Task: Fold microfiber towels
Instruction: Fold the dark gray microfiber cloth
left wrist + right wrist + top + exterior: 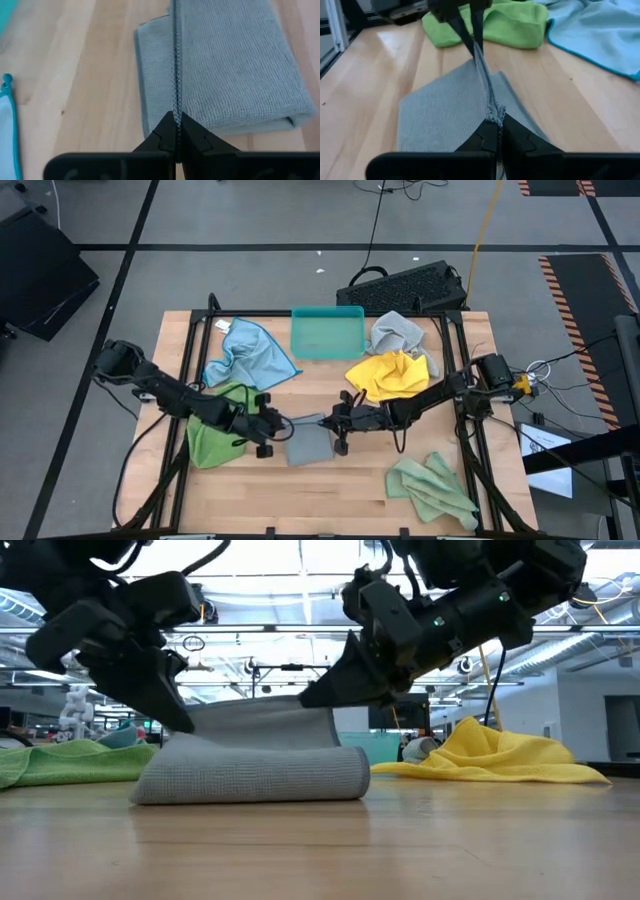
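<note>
At the worktop's [420, 500] centre, toward six o'clock in the high view, lies the grey towel [308, 445], already doubled over. The left claw [283, 423] pinches its upper edge from nine o'clock; the right claw [333, 421] pinches the same edge from three o'clock. Both are clenched on the cloth, and in the low view the held edge [262, 705] stands lifted and taut between them. The edge's long axis runs nine to three, claw to claw, with the towel's body toward six o'clock beneath it; neither arm is nearer. The next fold probably needs both claws to travel together across that axis. Other towels lie around: green [215, 435], light blue [245, 350], yellow [390, 375].
</note>
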You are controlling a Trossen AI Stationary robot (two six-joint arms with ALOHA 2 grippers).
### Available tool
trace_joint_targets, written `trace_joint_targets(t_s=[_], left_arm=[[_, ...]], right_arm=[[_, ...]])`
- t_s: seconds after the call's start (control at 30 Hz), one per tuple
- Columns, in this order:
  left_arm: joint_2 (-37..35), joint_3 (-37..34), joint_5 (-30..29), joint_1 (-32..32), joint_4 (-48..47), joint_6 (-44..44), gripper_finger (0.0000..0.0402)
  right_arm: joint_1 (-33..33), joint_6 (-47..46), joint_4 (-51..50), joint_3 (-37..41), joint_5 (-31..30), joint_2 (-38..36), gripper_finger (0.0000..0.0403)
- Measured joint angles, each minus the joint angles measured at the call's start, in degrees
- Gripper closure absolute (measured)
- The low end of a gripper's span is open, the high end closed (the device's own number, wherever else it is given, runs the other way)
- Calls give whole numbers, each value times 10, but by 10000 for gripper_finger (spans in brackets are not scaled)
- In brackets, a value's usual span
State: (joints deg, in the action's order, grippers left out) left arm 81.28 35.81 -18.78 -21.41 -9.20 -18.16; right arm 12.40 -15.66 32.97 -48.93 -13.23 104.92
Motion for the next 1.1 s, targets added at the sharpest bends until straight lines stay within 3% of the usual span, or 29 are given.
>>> trace_joint_targets(t_s=[0.7, 0.83, 0.97, 1.1], left_arm=[[33, 1, 8, 14, 9, -21, 394], [35, -3, 12, 14, -9, -29, 394], [34, -1, 12, 14, -12, -37, 389], [34, -1, -15, 14, -5, -36, 355]], right_arm=[[-12, -6, -18, 0, 0, 0, 395], [-12, -11, -22, 1, -22, 0, 362], [-13, -16, -24, 1, -45, 0, 304], [-14, -14, -23, 1, -49, 0, 252]])
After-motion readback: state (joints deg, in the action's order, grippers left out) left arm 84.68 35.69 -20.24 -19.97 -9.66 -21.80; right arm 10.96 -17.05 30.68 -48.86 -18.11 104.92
